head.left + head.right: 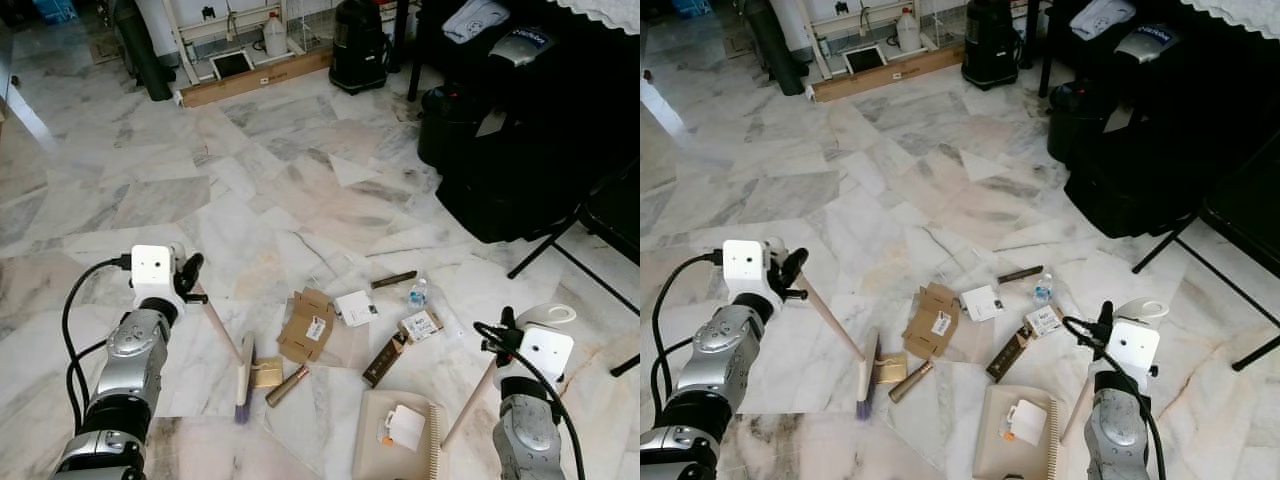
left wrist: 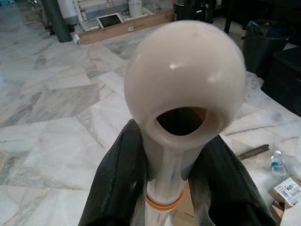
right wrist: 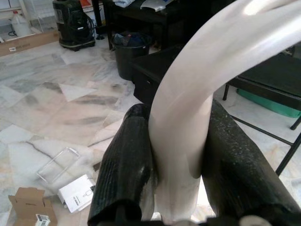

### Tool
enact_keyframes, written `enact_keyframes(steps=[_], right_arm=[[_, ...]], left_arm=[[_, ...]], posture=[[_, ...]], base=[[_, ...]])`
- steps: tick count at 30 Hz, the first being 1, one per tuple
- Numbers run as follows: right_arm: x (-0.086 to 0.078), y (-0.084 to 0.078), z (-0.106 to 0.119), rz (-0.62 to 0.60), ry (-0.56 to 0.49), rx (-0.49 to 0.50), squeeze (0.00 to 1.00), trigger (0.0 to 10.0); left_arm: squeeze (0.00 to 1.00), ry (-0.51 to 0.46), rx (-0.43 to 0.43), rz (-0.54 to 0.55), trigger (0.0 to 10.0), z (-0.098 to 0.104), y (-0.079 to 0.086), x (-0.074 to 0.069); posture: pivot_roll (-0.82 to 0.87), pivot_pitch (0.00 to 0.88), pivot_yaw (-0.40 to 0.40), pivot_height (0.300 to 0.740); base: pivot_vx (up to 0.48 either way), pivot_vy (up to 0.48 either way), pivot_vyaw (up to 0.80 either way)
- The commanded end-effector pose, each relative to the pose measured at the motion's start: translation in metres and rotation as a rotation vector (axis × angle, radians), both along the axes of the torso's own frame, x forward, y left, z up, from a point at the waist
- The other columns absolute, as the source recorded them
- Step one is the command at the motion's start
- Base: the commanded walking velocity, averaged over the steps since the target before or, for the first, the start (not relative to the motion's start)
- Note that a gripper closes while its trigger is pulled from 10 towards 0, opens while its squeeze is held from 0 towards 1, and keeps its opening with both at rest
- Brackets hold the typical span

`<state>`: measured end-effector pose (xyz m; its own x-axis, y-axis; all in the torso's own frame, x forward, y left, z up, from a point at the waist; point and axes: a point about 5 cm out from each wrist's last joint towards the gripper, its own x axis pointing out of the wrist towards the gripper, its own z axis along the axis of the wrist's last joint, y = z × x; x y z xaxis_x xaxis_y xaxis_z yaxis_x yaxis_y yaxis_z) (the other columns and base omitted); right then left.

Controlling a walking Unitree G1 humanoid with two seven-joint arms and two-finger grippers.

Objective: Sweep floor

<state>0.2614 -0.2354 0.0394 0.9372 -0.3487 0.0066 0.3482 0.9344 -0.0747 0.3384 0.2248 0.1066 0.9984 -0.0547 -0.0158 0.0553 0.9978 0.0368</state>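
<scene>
The floor [image 1: 150,190] is glossy marble, white veined with grey and pink. At lower centre lies the litter: one flattened brown carton [image 1: 306,325], one white card box [image 1: 356,307], one small printed box [image 1: 421,325], two dark sticks [image 1: 393,280], one clear plastic bottle [image 1: 417,293], one brass-coloured tube [image 1: 286,385] and a gold packet [image 1: 266,373].

The left gripper [image 2: 167,188], raised at lower left on a bent silver arm, is clenched on the broom [image 1: 243,370] handle; the handle is smooth cream plastic with a rounded hollow knob, and the broom's flat pale head rests on the floor beside the gold packet.

The right gripper [image 3: 176,183], at lower right, grasps the curved cream handle of the dustpan [image 1: 395,435]. That tan pan with a toothed edge lies at bottom centre, holding one white scrap.
</scene>
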Motion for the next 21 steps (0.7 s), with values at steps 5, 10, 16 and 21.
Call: enact_keyframes(steps=[5,10,16,21], right_arm=[[-0.003,0.004,-0.007,0.011,0.035,0.024,0.00,10.0],[-0.002,0.003,-0.001,0.005,-0.001,0.021,0.00,10.0],[-0.002,0.006,-0.002,0.016,0.001,0.022,0.00,10.0],[-0.005,0.010,-0.002,0.029,-0.013,0.027,0.00,10.0]], left_arm=[[0.00,-0.031,0.039,0.003,10.0,0.006,0.006,0.001],[0.00,-0.157,0.049,0.080,10.0,0.027,0.012,0.004],[0.00,-0.219,0.094,0.066,10.0,0.034,0.004,0.002],[0.00,-0.210,0.077,0.046,10.0,0.026,-0.005,-0.001]], posture=[[-0.03,0.133,0.090,0.740],[-0.03,0.133,0.090,0.740],[-0.03,0.125,0.086,0.740],[-0.04,0.115,0.084,0.740]], base=[[0.000,0.000,0.00],[0.000,0.000,0.00],[0.000,0.000,0.00],[0.000,0.000,0.00]])
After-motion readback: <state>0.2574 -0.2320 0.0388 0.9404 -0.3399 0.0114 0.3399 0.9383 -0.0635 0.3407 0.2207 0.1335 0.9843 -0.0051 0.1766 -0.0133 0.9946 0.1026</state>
